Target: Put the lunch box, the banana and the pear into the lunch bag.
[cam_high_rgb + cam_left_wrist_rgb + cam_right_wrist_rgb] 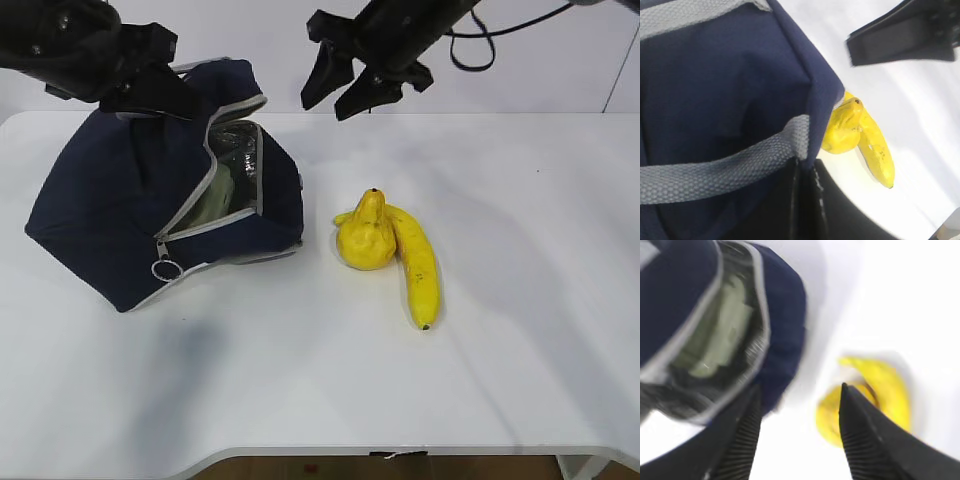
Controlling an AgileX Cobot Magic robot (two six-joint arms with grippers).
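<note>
The boxy navy-blue fabric lunch bag [120,220] lies open; the sage-green-lidded lunch box [212,200] is inside. The bumpy yellow pear [366,238] touches the long yellow banana [420,268] on the white table [500,380]. The left gripper [150,85] pinches the bag's top; the right gripper [345,90] hangs open, holding nothing.

Navy lunch bag [120,215] trimmed with grey zipper, silvery lining; sage-green lunch box [212,203] lid seen inside; bright yellow pear [365,240], yellow banana [418,262] tipped dark
</note>
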